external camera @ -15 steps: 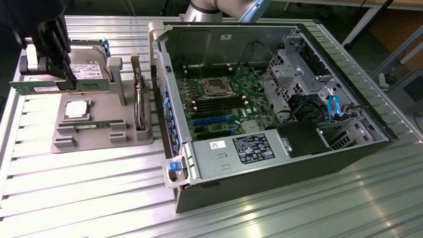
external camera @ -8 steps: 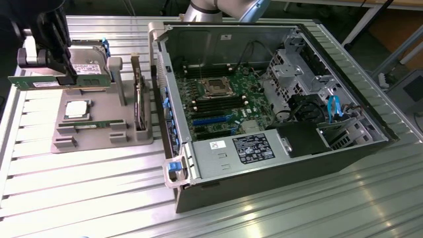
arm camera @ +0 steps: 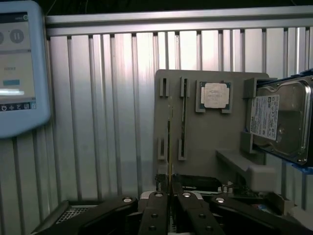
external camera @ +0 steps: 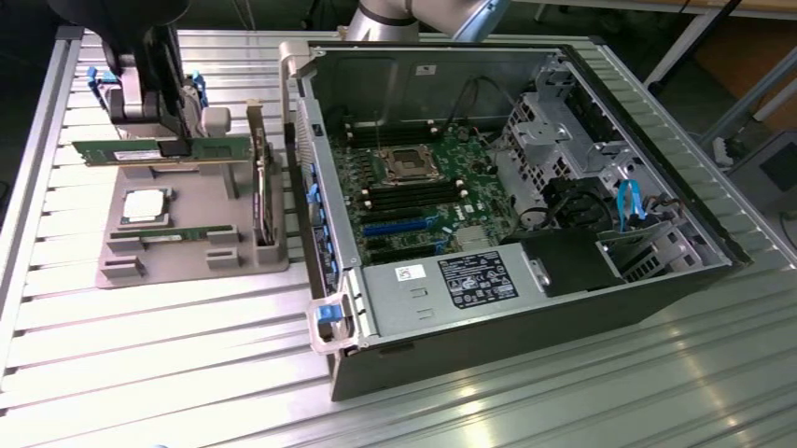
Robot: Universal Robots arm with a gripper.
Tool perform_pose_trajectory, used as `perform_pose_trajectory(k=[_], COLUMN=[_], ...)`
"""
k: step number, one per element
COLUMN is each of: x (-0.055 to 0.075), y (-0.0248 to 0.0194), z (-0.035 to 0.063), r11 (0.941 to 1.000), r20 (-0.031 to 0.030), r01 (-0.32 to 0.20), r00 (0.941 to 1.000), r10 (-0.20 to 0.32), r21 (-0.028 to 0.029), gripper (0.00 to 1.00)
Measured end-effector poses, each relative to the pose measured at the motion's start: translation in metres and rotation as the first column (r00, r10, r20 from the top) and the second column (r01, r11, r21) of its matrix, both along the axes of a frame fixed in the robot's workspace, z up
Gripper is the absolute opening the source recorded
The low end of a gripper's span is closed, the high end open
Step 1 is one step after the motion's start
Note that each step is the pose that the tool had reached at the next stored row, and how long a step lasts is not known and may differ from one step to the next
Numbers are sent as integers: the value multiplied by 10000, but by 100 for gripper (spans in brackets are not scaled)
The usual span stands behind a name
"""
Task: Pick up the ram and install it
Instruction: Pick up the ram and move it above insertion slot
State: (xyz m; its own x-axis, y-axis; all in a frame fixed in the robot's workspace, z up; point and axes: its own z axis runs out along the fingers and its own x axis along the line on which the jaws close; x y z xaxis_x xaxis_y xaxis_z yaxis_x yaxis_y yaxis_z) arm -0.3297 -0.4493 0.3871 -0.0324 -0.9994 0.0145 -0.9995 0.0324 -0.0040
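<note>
Pick-up step: my gripper [external camera: 172, 147] is clamped on the ram [external camera: 118, 150] and holds it up above the gray tray. Installing, I judge, calls for squaring it with a motherboard [external camera: 424, 201] slot.

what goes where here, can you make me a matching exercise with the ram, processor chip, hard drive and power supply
Things:
1. ram
2. processor chip
3. hard drive
4. power supply

Places:
a. lying flat in a square pocket of the gray holder
b. clamped in the gripper
c. mounted inside the open computer case
d. propped at the holder's edge, white label showing

Pairs: 1-b, 2-a, 3-d, 4-c
</note>
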Motion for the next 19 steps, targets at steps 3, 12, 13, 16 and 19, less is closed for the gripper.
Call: perform_pose_trajectory(k=[3, 12, 13, 16, 19], x=[31, 216, 243, 321, 381], y=[0, 0, 0, 0, 0], z=[0, -1, 0, 0, 0], r11=[10000, 10000, 10000, 10000, 10000], r20=[-4, -24, -28, -36, -42], r01=[0, 1, 1, 0, 0], r00=[10000, 10000, 10000, 10000, 10000], r10=[0, -1, -1, 0, 0], r21=[0, 1, 0, 0, 0], gripper=[12, 12, 12, 12, 12])
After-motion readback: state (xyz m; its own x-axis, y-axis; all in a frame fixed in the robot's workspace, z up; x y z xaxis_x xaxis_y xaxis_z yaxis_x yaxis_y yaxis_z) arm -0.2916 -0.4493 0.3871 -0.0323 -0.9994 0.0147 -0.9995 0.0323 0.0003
